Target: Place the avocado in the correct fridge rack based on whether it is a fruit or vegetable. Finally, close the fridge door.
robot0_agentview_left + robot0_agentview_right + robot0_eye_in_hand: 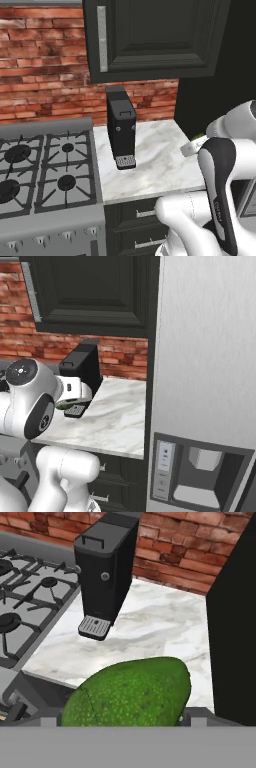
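Step in hand: transport. The end effector (125,719) grips the bumpy green avocado (130,694) above the white marble counter (155,160), near the black coffee machine (121,127). Next: carry it to the fridge's fruit rack.

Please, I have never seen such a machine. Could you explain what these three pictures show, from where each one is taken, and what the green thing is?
It is a simulated kitchen with a white robot arm. Two pictures come from cameras behind the arm, one on its left and one on its right. The third looks along its gripper. On the white marble counter stands a black box-shaped coffee machine, beside a grey gas stove. The bumpy green avocado sits at the gripper, apparently held above the counter.
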